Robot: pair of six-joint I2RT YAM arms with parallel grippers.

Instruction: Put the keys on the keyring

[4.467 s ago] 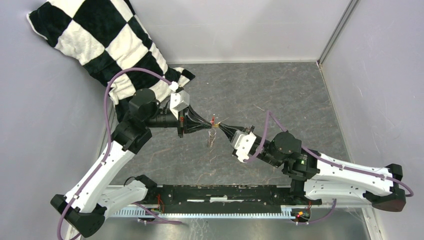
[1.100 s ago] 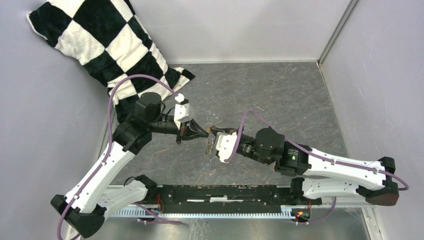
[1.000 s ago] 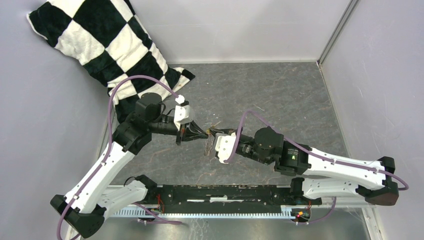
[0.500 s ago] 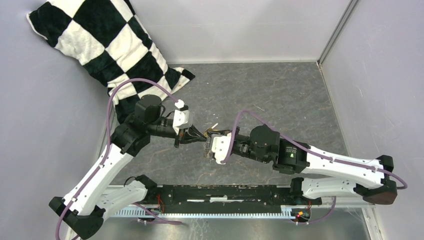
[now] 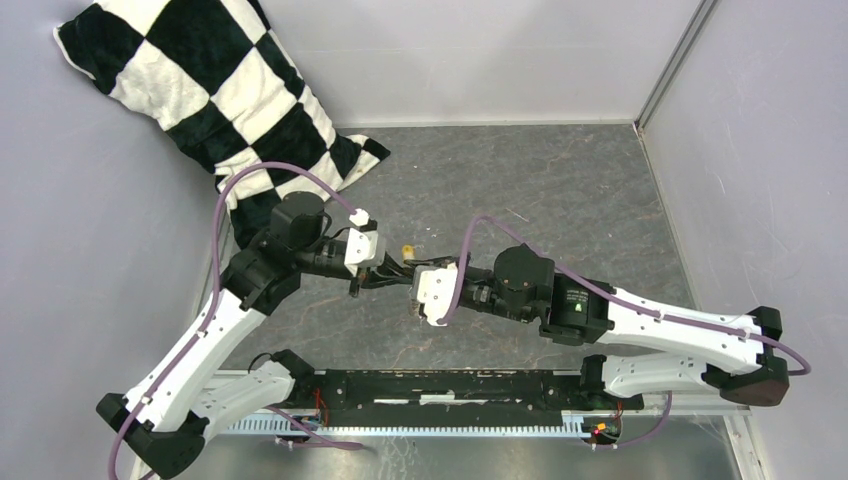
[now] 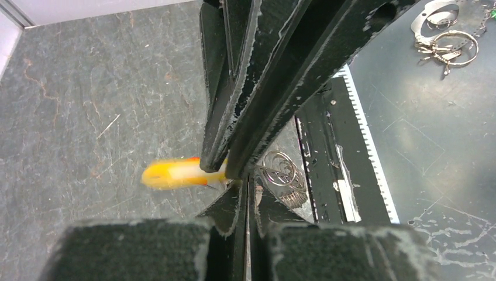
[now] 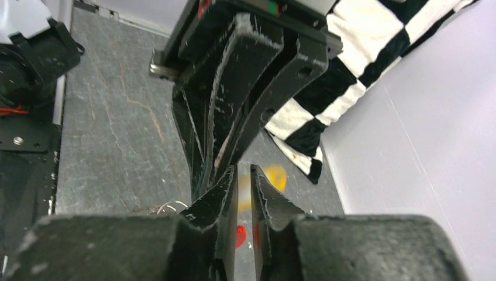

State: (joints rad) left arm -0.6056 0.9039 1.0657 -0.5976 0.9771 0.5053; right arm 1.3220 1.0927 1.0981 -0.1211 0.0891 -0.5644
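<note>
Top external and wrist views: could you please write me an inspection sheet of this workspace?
Surface: table, grey, stone-patterned, scratched.
Job's things: key, yellow-headed, blurred, apparently loose beside the fingertips; keyring at the left fingertips.
Clutter: checkered cloth in the far-left corner; spare rings past the near rail.
Grippers: left gripper shut, apparently pinching the keyring; right gripper slightly open, empty.
Cables: purple cables looped over both arms.
Surroundings: pale walls; nothing else seen.
</note>
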